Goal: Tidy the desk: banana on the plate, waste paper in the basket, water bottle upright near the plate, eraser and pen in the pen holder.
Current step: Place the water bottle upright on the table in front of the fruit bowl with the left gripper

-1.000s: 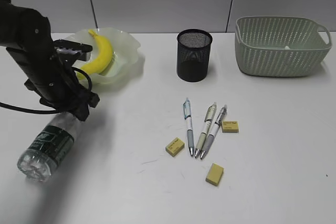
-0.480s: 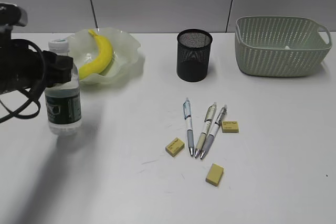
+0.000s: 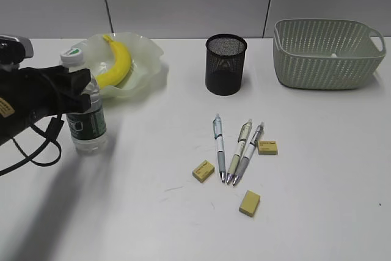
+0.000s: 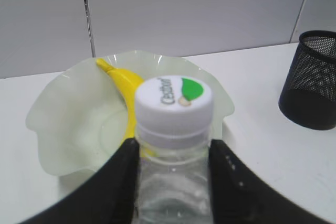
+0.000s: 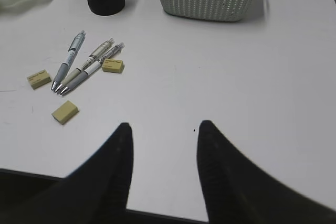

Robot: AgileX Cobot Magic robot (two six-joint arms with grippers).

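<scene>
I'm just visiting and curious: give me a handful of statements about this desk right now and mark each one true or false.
1. The banana lies in the plate. True.
2. The water bottle lies on its side. False: it stands upright, gripped below the cap by the left gripper.
3. Three pens lie on the desk. True.
4. The pen holder stands to the right of the basket. False: it stands to its left, between plate and basket.
5. The right gripper holds an eraser. False: it is open and empty; three erasers lie by the pens.
</scene>
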